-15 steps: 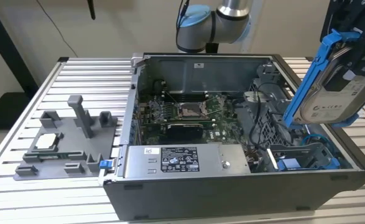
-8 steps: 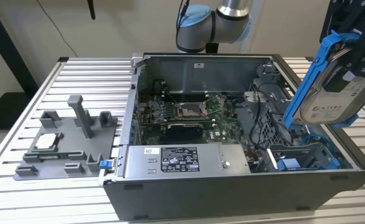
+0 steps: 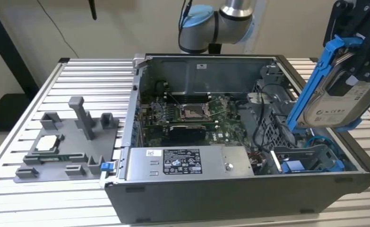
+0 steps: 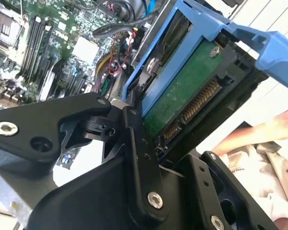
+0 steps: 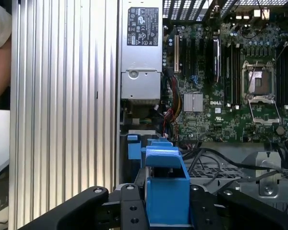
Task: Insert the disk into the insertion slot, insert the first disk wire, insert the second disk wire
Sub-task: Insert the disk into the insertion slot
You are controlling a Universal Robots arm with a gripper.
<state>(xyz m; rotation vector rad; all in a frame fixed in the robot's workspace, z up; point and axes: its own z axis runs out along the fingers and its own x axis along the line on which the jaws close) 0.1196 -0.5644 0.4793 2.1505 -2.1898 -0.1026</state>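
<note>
Ribbed aluminium tabletop (image 3: 21,198) carries an open grey computer case (image 3: 235,198). Black gripper (image 3: 363,66), jaws clamped on the silver-grey, blue-framed hard disk (image 3: 333,101), holds it tilted above the grey insertion slot (image 3: 311,160), at the exterior view's right. Probably dense, rigid and shock-sensitive; best held by its frame edges.

Silver-grey disk (image 3: 336,106) framed bright blue; green motherboard (image 5: 201,120).

The computer case (image 3: 235,198) stands on the table (image 3: 77,208). The disk (image 3: 336,106) hangs tilted above the case's end at the exterior view's right, clamped in the pincer (image 3: 364,71). The insertion slot (image 3: 311,158) lies inside that end. A parts holder (image 3: 65,142) lies on the table beside the case's other end.
</note>
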